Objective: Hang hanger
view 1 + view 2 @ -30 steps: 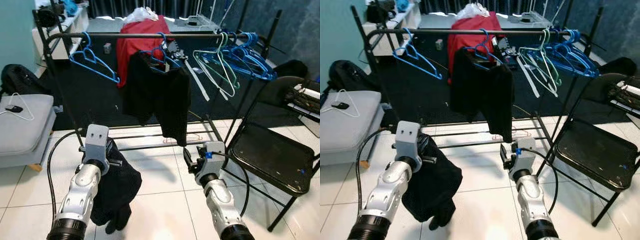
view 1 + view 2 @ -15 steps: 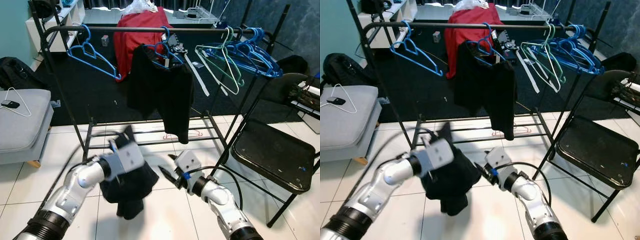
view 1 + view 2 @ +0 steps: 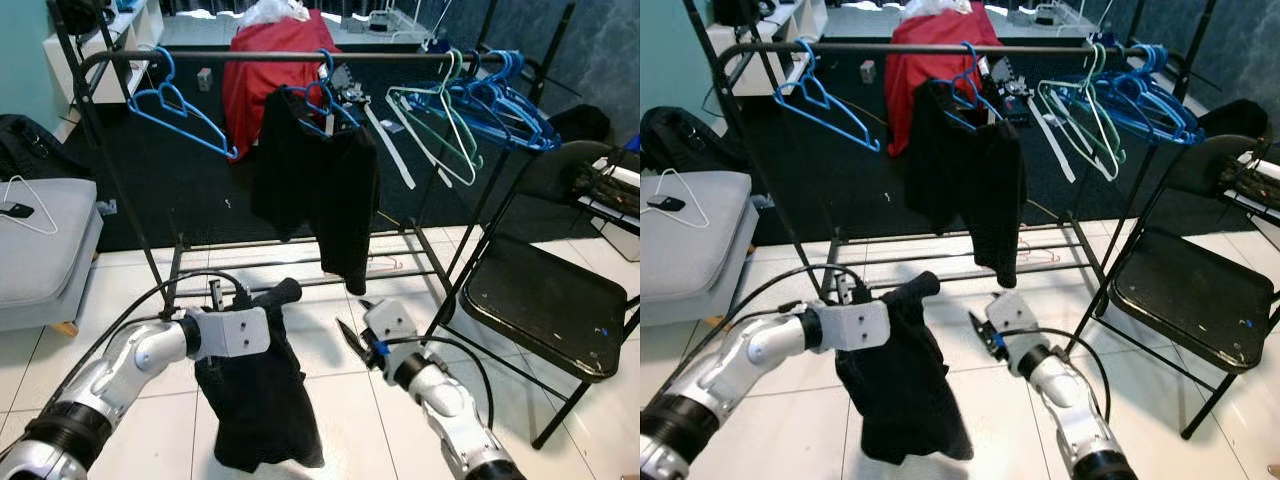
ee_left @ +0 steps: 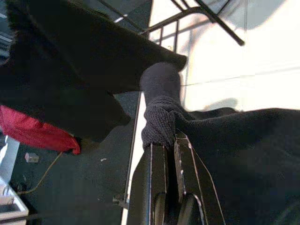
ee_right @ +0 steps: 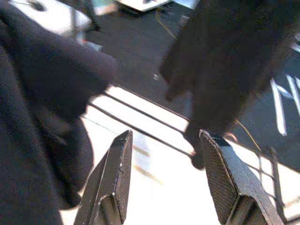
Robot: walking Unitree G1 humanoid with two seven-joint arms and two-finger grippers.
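Black sweater [image 3: 262, 385] hangs pinched in the left gripper [image 4: 168, 140] at 7 o'clock, right gripper [image 5: 164, 176] spread beside it, a black shirt already hung on the rail [image 3: 300, 57] at 12.

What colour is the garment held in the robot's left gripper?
Black; the knitted garment hanging from the left gripper shows best in the right eye view.

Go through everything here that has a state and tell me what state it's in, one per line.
Left end effector: shut on the black garment.
Black garment: hanging free above the floor.
Right end effector: open, empty.
Black shirt: hung on the rail.
Light blue hanger: on the rail, bare.
Folding chair: unfolded.
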